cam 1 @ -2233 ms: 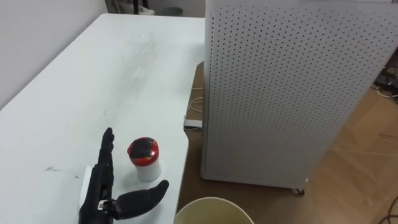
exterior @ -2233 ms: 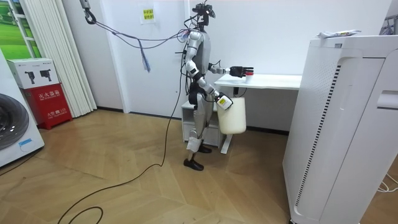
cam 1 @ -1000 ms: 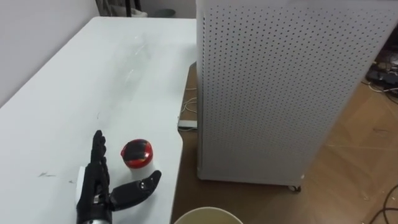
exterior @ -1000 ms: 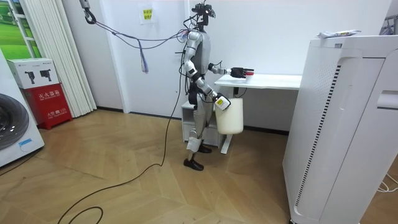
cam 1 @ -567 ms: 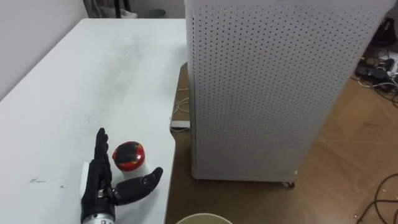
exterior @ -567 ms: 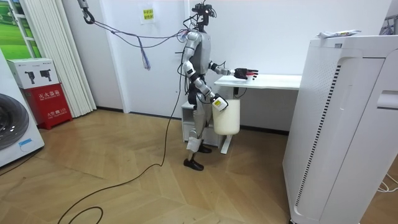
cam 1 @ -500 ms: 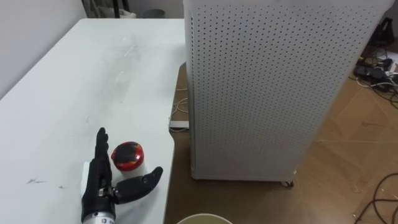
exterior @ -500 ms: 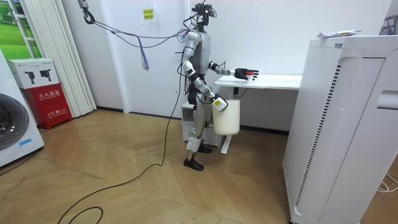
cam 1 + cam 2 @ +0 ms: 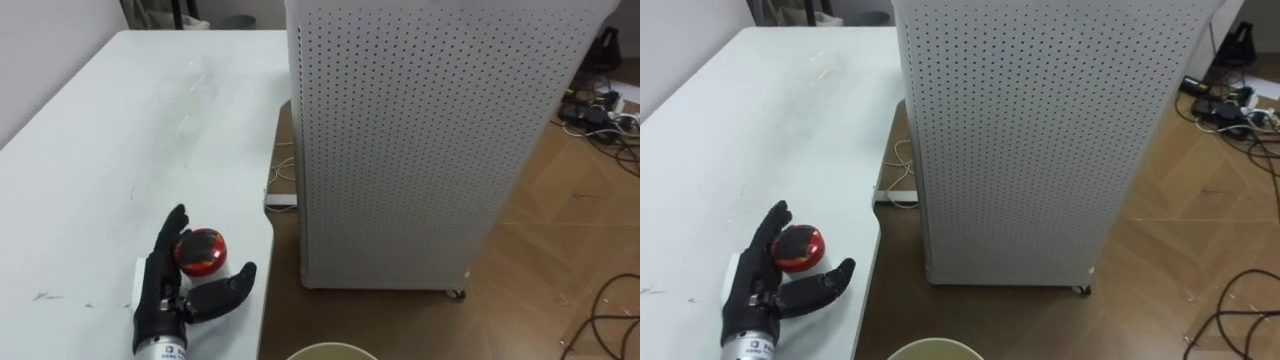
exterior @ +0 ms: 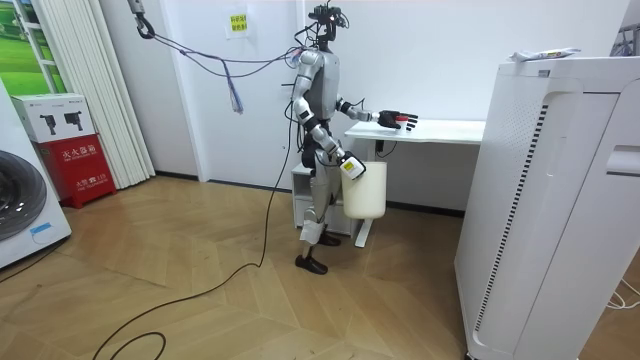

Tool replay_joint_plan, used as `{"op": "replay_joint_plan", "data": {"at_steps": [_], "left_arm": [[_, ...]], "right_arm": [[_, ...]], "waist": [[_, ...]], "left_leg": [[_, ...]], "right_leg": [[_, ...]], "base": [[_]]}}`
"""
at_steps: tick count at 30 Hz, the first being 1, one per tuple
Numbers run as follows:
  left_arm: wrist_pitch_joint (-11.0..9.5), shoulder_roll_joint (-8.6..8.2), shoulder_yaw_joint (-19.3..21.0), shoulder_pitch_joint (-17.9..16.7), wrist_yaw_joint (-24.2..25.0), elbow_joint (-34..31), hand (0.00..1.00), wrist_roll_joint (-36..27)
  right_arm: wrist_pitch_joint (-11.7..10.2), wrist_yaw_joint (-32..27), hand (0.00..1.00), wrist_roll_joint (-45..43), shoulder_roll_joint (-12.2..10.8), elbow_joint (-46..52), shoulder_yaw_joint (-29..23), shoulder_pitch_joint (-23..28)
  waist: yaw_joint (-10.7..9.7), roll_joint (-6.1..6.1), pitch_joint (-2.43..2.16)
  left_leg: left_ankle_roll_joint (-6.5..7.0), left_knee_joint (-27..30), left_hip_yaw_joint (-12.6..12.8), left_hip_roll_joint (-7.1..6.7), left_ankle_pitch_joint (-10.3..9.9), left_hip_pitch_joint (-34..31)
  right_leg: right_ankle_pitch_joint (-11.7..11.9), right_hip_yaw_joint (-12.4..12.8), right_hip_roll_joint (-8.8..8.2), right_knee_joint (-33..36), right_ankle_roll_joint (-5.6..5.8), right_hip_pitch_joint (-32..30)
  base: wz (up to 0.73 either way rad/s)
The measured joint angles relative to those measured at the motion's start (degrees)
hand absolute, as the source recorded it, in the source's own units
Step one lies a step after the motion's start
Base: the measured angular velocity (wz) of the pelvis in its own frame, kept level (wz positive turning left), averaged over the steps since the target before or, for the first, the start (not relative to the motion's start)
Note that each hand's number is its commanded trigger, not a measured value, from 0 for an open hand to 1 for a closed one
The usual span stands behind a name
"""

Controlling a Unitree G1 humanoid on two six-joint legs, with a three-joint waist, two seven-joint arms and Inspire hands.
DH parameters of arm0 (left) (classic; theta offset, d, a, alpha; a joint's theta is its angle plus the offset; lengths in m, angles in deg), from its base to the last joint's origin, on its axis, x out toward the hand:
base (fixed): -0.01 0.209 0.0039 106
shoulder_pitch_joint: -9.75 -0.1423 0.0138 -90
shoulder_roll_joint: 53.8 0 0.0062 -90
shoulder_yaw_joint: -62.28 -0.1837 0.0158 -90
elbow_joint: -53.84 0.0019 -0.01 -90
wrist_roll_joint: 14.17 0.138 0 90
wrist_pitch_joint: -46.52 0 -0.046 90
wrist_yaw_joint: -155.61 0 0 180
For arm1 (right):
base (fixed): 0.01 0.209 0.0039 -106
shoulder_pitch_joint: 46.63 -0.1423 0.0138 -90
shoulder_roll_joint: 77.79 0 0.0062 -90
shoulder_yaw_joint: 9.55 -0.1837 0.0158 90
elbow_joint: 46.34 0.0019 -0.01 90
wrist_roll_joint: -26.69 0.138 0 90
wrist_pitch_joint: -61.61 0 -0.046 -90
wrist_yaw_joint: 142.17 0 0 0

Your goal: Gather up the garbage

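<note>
A small white cup with a red lid stands near the front right edge of the white table. My left hand lies on the table around it, with the fingers on the cup's left, bent a little at the tips over the lid, and the thumb spread below it on the right. It is open. The same hand and cup appear in the right eye view. In the room view my right hand holds a cream bin at hip height; its rim peeks in at the bottom edge.
A tall white perforated cabinet stands on the floor right beside the table's right edge. A faint shine shows farther back on the table. Cables lie on the wooden floor at the right. I stand at the table's end.
The left hand's fingertips have bent in over the red lid. The bin has swung closer to my body. The eye view has shifted.
</note>
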Motion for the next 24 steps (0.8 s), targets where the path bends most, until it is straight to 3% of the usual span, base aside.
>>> {"op": "replay_joint_plan", "data": {"at_steps": [16, 24], "left_arm": [[0.56, -0.23, -0.01, 2.16, -0.19, 3.74, 1.00, -0.05], [-0.20, -0.46, 0.24, 3.41, 0.66, 4.85, 1.00, -4.56]], "right_arm": [[0.97, -0.40, 1.00, 0.00, -0.12, -1.47, 0.00, -0.16], [1.16, -2.08, 1.00, 0.08, -0.07, -4.61, -0.20, -1.02]], "waist": [[0.09, -0.07, -0.06], [0.19, 0.15, -0.17]], "left_leg": [[0.00, 0.02, 0.22, 0.07, -0.01, -0.04], [0.00, 0.36, 0.21, 0.01, -0.01, -1.20]], "right_leg": [[0.00, 0.30, 0.04, 0.14, 0.00, -0.22], [0.00, 0.39, 0.03, 0.38, -0.01, -1.15]], "base": [[0.00], [0.00]]}}
